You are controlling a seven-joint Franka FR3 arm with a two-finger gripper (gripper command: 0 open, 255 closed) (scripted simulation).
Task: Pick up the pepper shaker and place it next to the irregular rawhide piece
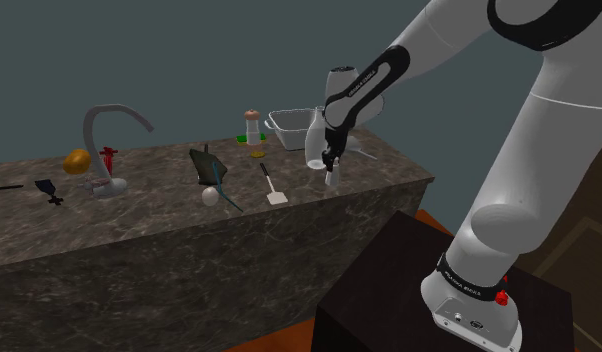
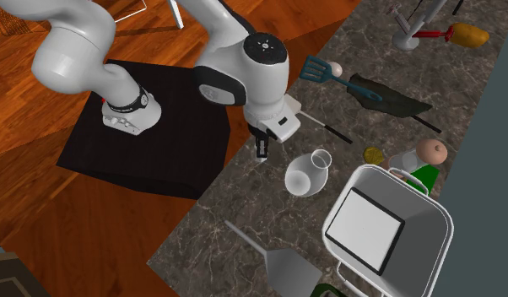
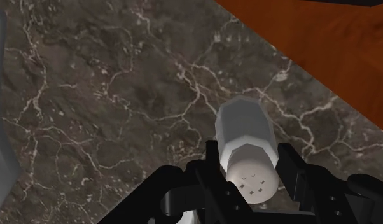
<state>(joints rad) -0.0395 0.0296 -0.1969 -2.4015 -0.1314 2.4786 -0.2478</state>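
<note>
The gripper [image 3: 247,167] is clasping the white shaker [image 3: 245,137] between its fingers, its long axis lying along them, holed cap facing the wrist and base pointing at the dark veined counter [image 3: 107,95], near a flask [image 1: 315,140].

base: sits on top of the stand [image 1: 389,285], white, dark ring at the foot
arm [image 1: 549,120]: rises from the stand, folds over at the elbow, and the forearm slopes down and away from the stand
wrist: out past the stand's edge, hand pointing nearly straight down
gripper [image 1: 332,178]: black, below my elbow, above the level of the stand's top
fingers [image 3: 292,170]: clamped on both sides of the pale pepper shaker [image 3: 246,143], pads touching it, its holed end facing my palm
</note>
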